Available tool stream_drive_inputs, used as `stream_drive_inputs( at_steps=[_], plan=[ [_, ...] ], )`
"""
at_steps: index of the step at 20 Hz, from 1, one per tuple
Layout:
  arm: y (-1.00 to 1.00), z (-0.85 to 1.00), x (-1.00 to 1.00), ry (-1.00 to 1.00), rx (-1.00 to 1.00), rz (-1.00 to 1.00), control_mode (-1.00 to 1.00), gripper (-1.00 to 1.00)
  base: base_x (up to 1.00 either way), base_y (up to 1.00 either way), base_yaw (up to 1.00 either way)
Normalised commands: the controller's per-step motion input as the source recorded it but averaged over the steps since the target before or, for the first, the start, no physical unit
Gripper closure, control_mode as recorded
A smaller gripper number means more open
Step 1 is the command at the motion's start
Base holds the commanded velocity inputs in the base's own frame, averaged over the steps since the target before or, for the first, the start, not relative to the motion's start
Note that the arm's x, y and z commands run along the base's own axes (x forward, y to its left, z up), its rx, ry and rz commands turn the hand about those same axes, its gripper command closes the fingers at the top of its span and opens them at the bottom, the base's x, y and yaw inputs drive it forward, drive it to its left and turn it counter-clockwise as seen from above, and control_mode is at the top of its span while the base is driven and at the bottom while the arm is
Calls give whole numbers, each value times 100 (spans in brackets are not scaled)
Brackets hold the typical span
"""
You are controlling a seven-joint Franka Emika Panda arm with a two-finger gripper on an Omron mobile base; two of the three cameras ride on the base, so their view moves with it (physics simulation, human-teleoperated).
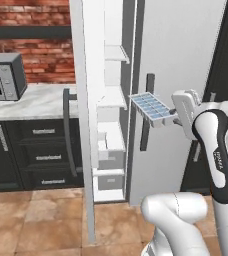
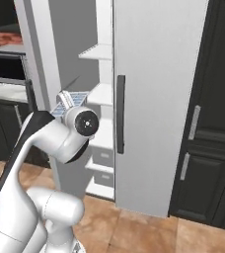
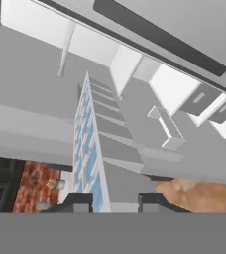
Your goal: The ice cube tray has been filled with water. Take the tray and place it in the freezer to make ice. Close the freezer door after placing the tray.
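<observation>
The ice cube tray [image 1: 153, 109], white-rimmed with pale blue water cells, hangs tilted in the air. My gripper [image 1: 173, 118] is shut on its right end. It is level with a middle shelf of the open freezer [image 1: 113, 100] and just to the right of it, in front of the plain grey fridge door [image 1: 181, 60]. The freezer door [image 1: 86, 125] stands swung out, seen edge-on, its dark handle [image 1: 68, 132] on the left. In the right base view the tray [image 2: 67, 103] peeks out behind my wrist. The hand view shows the tray [image 3: 87, 149] edge-on between my fingertips [image 3: 78, 202], pointing at the white shelves [image 3: 130, 64].
A microwave [image 1: 3, 77] sits on the marble counter [image 1: 41, 100] left of the fridge, over dark drawers [image 1: 46, 155]. Tall dark cabinets [image 2: 208, 123] stand right of the fridge. The plain door's bar handle [image 1: 147, 112] is just behind the tray. The floor is tiled.
</observation>
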Motion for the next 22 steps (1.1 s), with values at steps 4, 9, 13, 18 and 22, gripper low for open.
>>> stream_drive_inputs(
  at_steps=[4,9,13,18,22],
  plan=[
    [0,0,0,0,0,0,100,100,62,4,9],
    [0,0,0,0,0,0,100,100,57,7,9],
    [0,0,0,0,0,0,100,100,55,8,10],
    [0,0,0,0,0,0,100,100,45,15,13],
    [0,0,0,0,0,0,100,100,36,17,15]
  ],
)
